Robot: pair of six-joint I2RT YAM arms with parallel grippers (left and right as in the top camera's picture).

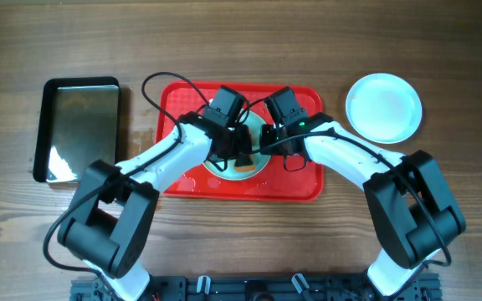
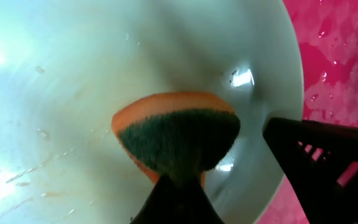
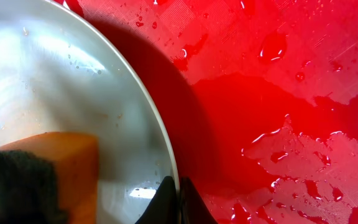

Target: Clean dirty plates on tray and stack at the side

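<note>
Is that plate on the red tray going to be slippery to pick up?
Probably slippery: the plate looks glossy, with water droplets on it and on the tray. Likely stiff, too: its rim curves evenly with the sponge on it.

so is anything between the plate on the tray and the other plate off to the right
Nothing visible stands on the tray or table between that plate and the side plate. The sponge in the left gripper rests in the plate, and the right gripper pinches its rim.
</note>
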